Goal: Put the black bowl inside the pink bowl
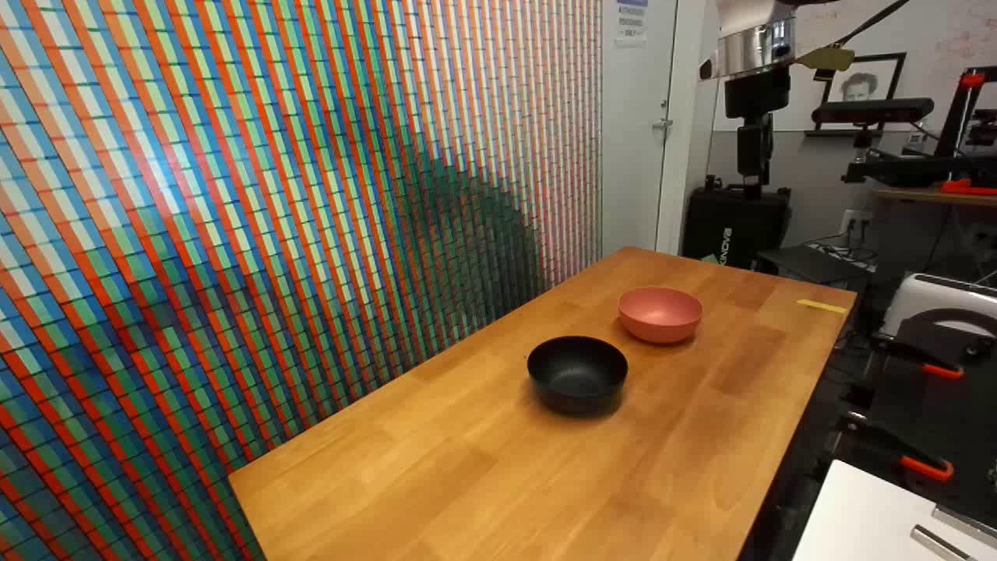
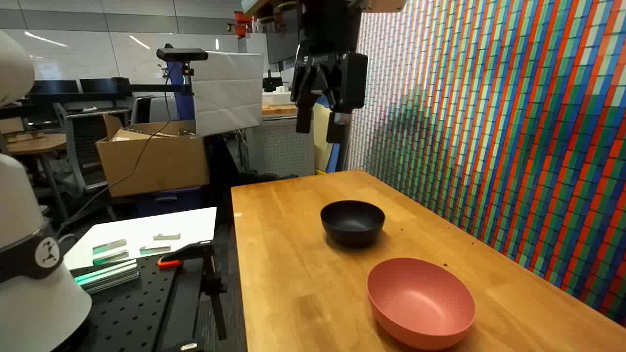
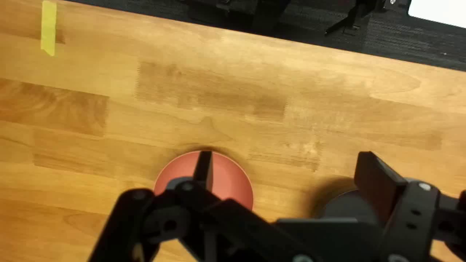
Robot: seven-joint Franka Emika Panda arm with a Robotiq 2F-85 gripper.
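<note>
The black bowl (image 1: 576, 374) stands upright on the wooden table in both exterior views, also here (image 2: 353, 224). The pink bowl (image 1: 660, 315) stands upright beside it, a short gap apart, and is nearer the camera in an exterior view (image 2: 420, 303). My gripper (image 2: 319, 129) is high above the table, open and empty, touching neither bowl. In the wrist view, the gripper (image 3: 286, 154) has its fingers wide apart. One finger overlaps the pink bowl (image 3: 231, 182); the other partly hides the black bowl (image 3: 349, 207). The lower parts of both bowls are hidden there by the gripper.
The wooden table (image 1: 467, 483) runs along a colourful tiled wall (image 1: 311, 195). Yellow tape (image 1: 822, 305) lies near a table edge. A black stand with a white board (image 2: 161, 230) is beside the table. A cardboard box (image 2: 156, 164) stands behind it.
</note>
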